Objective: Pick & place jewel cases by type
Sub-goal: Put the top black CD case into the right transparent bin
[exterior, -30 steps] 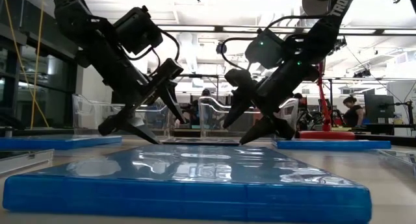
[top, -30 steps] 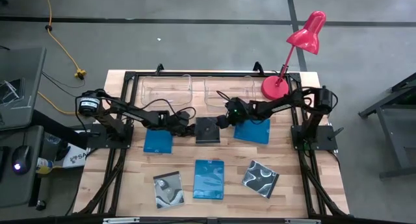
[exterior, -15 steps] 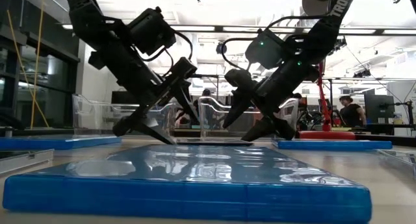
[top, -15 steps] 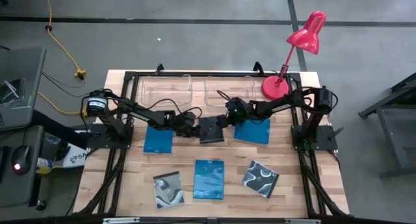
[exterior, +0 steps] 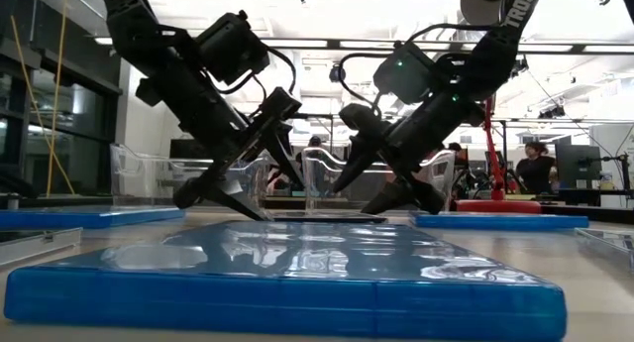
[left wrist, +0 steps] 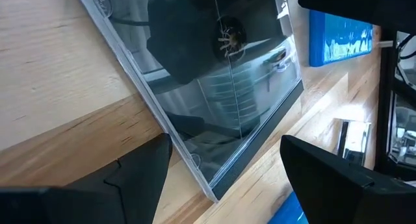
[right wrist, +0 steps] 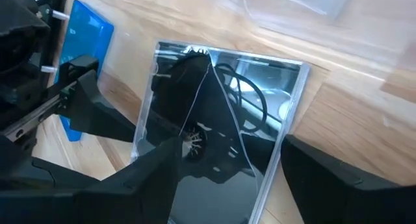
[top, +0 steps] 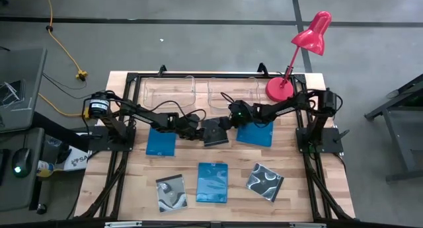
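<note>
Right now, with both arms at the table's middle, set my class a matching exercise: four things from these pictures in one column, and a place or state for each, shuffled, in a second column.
Things:
1. black jewel case
2. red desk lamp
3. clear tubs
4. left gripper

Places or states:
A. at the table's far right corner
B. open, at the black case's left edge
C. along the far edge, nothing inside
D. flat at the centre, between both grippers

Pairs: 1-D, 2-A, 3-C, 4-B

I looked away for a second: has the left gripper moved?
Yes. In the high view, the left gripper has reached farther right, away from the blue case and up to the left edge of the black case.
</note>
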### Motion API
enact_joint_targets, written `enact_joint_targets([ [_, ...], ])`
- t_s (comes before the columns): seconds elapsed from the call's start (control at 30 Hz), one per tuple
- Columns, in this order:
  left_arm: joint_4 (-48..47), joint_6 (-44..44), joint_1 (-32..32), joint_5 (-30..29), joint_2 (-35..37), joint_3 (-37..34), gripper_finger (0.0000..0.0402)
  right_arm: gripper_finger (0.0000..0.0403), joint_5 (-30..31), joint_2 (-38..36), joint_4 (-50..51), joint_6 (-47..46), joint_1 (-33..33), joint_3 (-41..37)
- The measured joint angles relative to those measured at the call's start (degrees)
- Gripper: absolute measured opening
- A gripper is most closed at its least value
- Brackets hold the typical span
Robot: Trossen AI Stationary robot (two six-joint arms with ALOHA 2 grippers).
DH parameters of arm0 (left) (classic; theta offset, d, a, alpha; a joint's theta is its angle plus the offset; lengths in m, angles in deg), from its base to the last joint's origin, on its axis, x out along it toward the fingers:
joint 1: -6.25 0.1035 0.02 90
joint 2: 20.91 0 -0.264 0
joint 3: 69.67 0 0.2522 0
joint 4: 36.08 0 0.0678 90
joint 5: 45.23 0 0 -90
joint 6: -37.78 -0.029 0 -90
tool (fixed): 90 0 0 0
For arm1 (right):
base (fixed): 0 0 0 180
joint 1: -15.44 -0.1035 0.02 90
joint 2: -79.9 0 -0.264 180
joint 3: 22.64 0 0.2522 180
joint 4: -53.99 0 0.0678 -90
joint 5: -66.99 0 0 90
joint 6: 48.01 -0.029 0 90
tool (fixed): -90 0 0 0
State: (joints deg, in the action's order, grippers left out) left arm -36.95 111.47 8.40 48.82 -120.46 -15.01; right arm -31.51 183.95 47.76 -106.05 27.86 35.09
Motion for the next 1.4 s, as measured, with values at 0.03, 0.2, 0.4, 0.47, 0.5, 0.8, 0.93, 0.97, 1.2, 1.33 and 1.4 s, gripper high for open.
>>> enact_joint_targets([
  [0.03,0.0,-0.1,0.0,0.0,0.0,0.0,0.0291,0.0246,-0.1,0.0,-0.1,0.0,0.0,0.0],
  [0.2,-0.9,-1.7,0.0,0.2,0.0,0.0,0.0291,0.0246,-2.2,-0.1,-0.5,-0.6,0.0,0.0],
  [0.4,-1.9,-2.8,0.0,0.3,0.1,0.0,0.0291,0.0246,-3.9,-1.7,-0.7,-0.9,0.0,0.0],
  [0.47,-2.3,-3.1,0.0,0.3,0.1,0.0,0.0291,0.0246,-4.0,-2.7,-1.1,-0.6,0.0,0.0],
  [0.5,-2.3,-3.1,0.0,0.3,0.1,0.0,0.0291,0.0246,-4.0,-3.4,-1.2,-0.6,0.0,0.0],
  [0.8,-2.3,-4.4,0.0,0.3,0.1,0.0,0.0291,0.0246,-4.6,-6.0,-1.6,0.1,-0.4,0.1],
  [0.93,-2.4,-4.6,0.0,0.3,0.1,-0.1,0.0291,0.0246,-3.8,-6.0,-1.8,0.1,-1.5,0.1],
  [0.97,-2.5,-4.7,0.0,0.3,0.1,-0.1,0.0291,0.0246,-3.8,-6.0,-1.7,0.1,-1.8,0.1],
  [1.2,-2.9,-5.5,0.0,0.4,0.2,-0.2,0.0291,0.0246,-3.3,-6.0,-3.5,-0.2,-2.9,0.1],
  [1.33,-2.9,-6.2,0.0,0.8,0.2,-0.2,0.0291,0.0245,-3.6,-6.1,-7.7,-1.4,-3.0,0.4],
  [1.4,-2.8,-6.5,0.0,1.0,0.2,-0.2,0.0291,0.0245,-4.3,-6.2,-10.0,-1.9,-3.1,0.6],
])
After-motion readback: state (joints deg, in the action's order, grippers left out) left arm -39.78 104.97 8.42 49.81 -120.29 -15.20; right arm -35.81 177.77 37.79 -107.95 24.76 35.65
